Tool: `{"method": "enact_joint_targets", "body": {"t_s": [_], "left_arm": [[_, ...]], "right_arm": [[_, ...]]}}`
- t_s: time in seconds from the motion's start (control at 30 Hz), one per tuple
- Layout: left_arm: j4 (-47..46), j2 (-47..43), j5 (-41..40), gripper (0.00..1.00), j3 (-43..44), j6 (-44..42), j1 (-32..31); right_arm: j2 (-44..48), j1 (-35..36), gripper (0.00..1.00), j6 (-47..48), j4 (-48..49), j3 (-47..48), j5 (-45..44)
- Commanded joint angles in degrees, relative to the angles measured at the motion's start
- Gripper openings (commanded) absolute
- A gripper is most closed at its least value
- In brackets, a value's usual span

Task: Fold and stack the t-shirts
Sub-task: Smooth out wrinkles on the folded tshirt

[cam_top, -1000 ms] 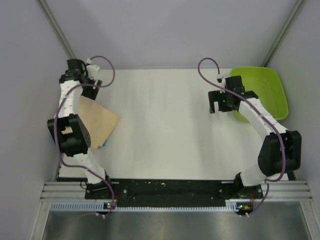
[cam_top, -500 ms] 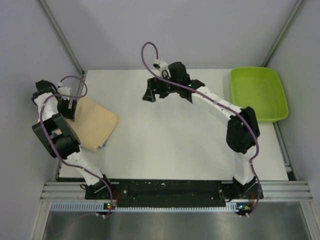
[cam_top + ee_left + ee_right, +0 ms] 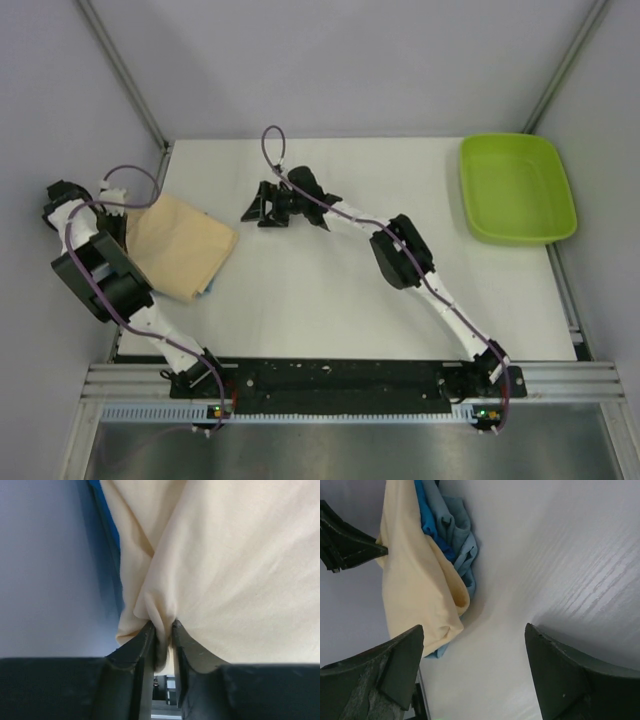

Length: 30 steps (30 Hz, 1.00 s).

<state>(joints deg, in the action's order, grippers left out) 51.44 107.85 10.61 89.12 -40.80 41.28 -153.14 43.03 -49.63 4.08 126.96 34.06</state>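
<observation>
1. Top view: the left gripper (image 3: 117,222) sits at the nine o'clock edge of the pale peach-cream cloth t-shirt (image 3: 185,250), which lies on the white table (image 3: 350,300). A sliver of the bright blue cloth t-shirt (image 3: 207,292) peeks out beneath it at five o'clock. The right gripper (image 3: 256,207) hovers apart, with the stack at its nine o'clock. The left arm is the nearer one. The lime-green plastic tray (image 3: 480,150) lies far off at three o'clock.
2. Left wrist view: the left gripper (image 3: 162,627) is nearly closed, pinching a bunched fold of the peach shirt (image 3: 240,570). The blue shirt (image 3: 107,525) shows at eleven o'clock.
3. Right wrist view: the right gripper (image 3: 474,630) stands wide apart, holding nothing. The peach shirt (image 3: 420,590) lies at ten o'clock, its long axis running twelve to six, over the blue shirt (image 3: 427,522).
4. No brand, label or writing is readable anywhere.
</observation>
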Motion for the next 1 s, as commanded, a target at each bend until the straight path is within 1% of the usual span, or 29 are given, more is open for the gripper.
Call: {"method": "enact_joint_targets", "body": {"t_s": [0.0, 0.03, 0.2, 0.23, 0.3, 0.33, 0.37, 0.43, 0.47, 0.5, 0.67, 0.73, 0.8, 0.87, 0.97], "left_arm": [[1.20, -0.01, 3.97, 0.09, -0.26, -2.97, 3.20], [1.38, -0.36, 4.41, 0.00, -0.61, -3.23, 3.20], [0.42, -2.38, 2.75, 0.00, -2.99, -3.33, 4.51], [0.24, -2.38, 1.79, 0.00, -3.25, -2.80, 5.04], [-0.37, -2.82, 0.12, 0.00, -3.51, -1.84, 6.27], [-0.38, -3.26, -0.06, 0.00, -3.69, -1.57, 7.14], [-0.46, -3.61, 0.20, 0.00, -3.95, -1.39, 7.93], [-0.29, -4.84, 0.38, 0.00, -5.18, -1.48, 8.90], [-0.29, -5.45, 0.37, 0.00, -5.80, -1.48, 9.34], [-0.29, -6.16, 0.37, 0.00, -6.50, -1.74, 9.70], [0.77, -10.37, 0.99, 0.00, -9.14, -2.97, 12.15], [-0.98, -11.43, 0.12, 0.00, -10.10, -2.80, 13.73], [-3.09, -11.09, -1.11, 0.00, -10.98, -2.89, 15.05], [-4.33, -8.72, -2.69, 0.00, -11.16, -2.97, 15.59], [-5.29, -6.52, -4.10, 0.00, -11.86, -2.80, 16.29]], "right_arm": [[-3.82, 3.02, 0.79, -9.08, 6.91, 8.04, 1.44], [-4.79, 3.73, 0.79, -10.04, 7.00, 8.48, 1.53], [-7.87, 6.10, 0.77, -14.00, 8.84, 9.18, 2.32], [-8.40, 6.45, 0.75, -14.09, 8.67, 9.62, 2.41], [-9.63, 7.07, 0.67, -14.53, 7.88, 10.94, 2.50], [-10.15, 7.25, 0.62, -15.14, 8.05, 11.73, 2.50], [-10.68, 7.25, 0.52, -15.58, 8.14, 12.34, 2.50], [-11.30, 7.25, 0.28, -16.55, 9.19, 13.66, 1.89], [-11.56, 7.25, 0.12, -16.12, 9.11, 14.45, 1.19], [-11.48, 7.34, 0.00, -15.33, 8.76, 15.24, 0.40], [-8.50, 7.25, 0.00, -9.45, 9.72, 15.60, -4.70], [-8.31, 7.25, 0.00, -7.68, 10.33, 16.21, -6.98], [-9.36, 7.25, 0.00, -7.33, 11.12, 18.14, -9.09], [-11.38, 7.25, 0.00, -7.50, 11.74, 21.04, -10.06], [-12.53, 7.42, 0.00, -7.33, 12.10, 21.58, -11.12]]}}
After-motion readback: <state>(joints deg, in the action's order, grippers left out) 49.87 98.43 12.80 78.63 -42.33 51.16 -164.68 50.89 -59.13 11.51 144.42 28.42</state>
